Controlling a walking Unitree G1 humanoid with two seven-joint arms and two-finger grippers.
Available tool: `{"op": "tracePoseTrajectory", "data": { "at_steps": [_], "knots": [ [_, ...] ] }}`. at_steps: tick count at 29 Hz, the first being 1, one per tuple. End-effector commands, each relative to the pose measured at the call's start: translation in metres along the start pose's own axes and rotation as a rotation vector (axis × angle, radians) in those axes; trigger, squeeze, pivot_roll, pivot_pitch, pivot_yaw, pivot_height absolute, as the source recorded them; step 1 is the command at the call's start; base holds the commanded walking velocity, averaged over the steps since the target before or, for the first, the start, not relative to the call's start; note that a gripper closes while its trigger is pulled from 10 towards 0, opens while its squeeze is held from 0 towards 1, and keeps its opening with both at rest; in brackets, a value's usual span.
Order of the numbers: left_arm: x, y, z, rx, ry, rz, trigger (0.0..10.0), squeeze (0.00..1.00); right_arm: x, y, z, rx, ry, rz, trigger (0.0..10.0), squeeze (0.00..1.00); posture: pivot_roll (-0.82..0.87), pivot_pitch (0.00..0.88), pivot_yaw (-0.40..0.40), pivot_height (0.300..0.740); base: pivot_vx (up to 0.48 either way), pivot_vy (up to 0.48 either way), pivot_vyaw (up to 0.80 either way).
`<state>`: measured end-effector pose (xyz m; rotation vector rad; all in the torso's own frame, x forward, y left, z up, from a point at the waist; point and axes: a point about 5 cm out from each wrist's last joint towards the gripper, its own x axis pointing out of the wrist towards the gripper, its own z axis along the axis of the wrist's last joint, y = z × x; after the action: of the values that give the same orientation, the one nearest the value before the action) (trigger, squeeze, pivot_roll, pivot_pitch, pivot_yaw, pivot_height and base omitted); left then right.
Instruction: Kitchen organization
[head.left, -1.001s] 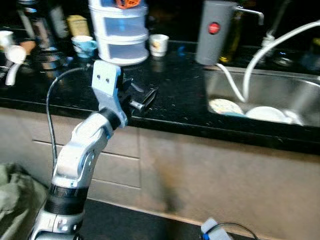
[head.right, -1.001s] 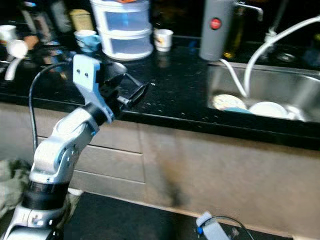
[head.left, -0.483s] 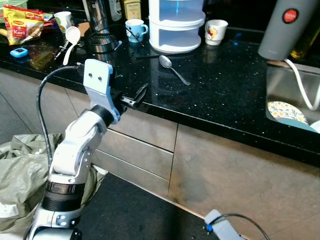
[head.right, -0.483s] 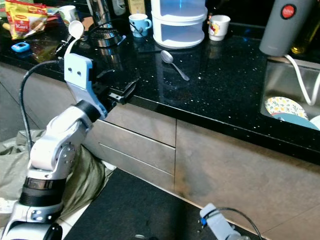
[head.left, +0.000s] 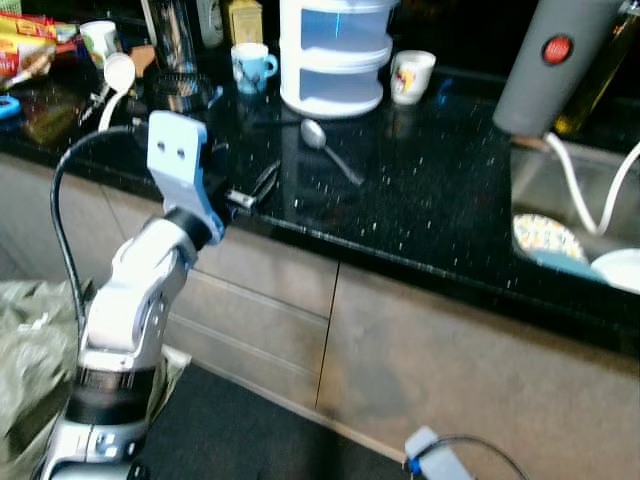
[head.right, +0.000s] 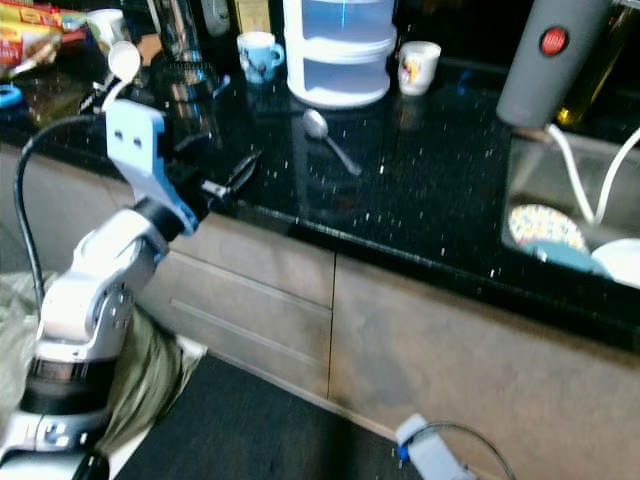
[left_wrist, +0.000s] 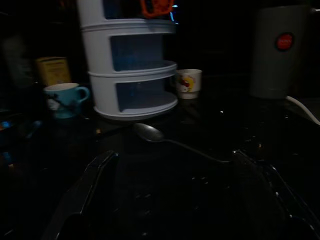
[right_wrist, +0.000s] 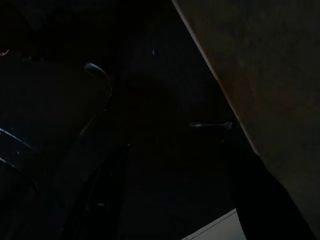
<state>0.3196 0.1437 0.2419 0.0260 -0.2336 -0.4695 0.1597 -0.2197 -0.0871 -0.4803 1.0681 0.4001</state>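
A metal spoon (head.left: 326, 148) lies on the black speckled counter (head.left: 440, 200), in front of a white stacked container (head.left: 334, 55). My left gripper (head.left: 256, 187) is raised at the counter's front edge, a little to the left of the spoon and short of it. In the left wrist view its fingers (left_wrist: 92, 182) stand open and empty, with the spoon (left_wrist: 150, 133) ahead between them. A blue cup (head.left: 250, 66) and a white printed cup (head.left: 412, 75) flank the container. My right arm hangs low beside the cabinet front (right_wrist: 270, 65), its fingers (right_wrist: 105, 195) apart.
A grey flask with a red button (head.left: 543, 65) stands by the sink (head.left: 570, 190), which holds plates (head.left: 545, 236) and a white hose. A white ladle (head.left: 116, 74), a sieve and snack packets crowd the far left. A grey-green bag (head.left: 25, 340) lies on the floor.
The view swung left along the counter, bringing the spoon into sight, then drifted back a little. My left gripper stays open at the counter's front edge.
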Motion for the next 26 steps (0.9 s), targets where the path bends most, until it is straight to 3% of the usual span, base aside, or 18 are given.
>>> {"op": "tracePoseTrajectory", "data": {
  "at_steps": [1,7,17,26],
  "knots": [
    [0.0010,0.0000,-0.0025,0.011,0.014,-0.005,10.0,0.00,-0.0004,0.0011,-0.0037,0.004,0.014,0.001,10.0,0.00,0.01,0.000,0.010,0.740,0.262,0.000,0.00],
    [0.0013,-0.0008,-0.0025,0.013,0.013,-0.008,10.0,0.00,-0.0003,0.0015,-0.0043,0.012,0.019,0.002,10.0,0.00,0.01,0.000,0.009,0.740,0.263,0.000,0.00],
    [0.0021,-0.0026,-0.0001,0.014,0.008,-0.017,10.0,0.00,-0.0003,0.0013,-0.0075,-0.044,0.070,0.006,10.0,0.00,0.02,0.000,0.007,0.740,0.194,0.000,-0.78],
    [0.0005,-0.0021,0.0036,0.023,0.005,-0.044,10.0,0.00,-0.0003,0.0010,-0.0081,-0.062,0.077,-0.004,10.0,0.00,0.02,0.000,0.010,0.740,0.000,0.000,0.00]
  ]
}}
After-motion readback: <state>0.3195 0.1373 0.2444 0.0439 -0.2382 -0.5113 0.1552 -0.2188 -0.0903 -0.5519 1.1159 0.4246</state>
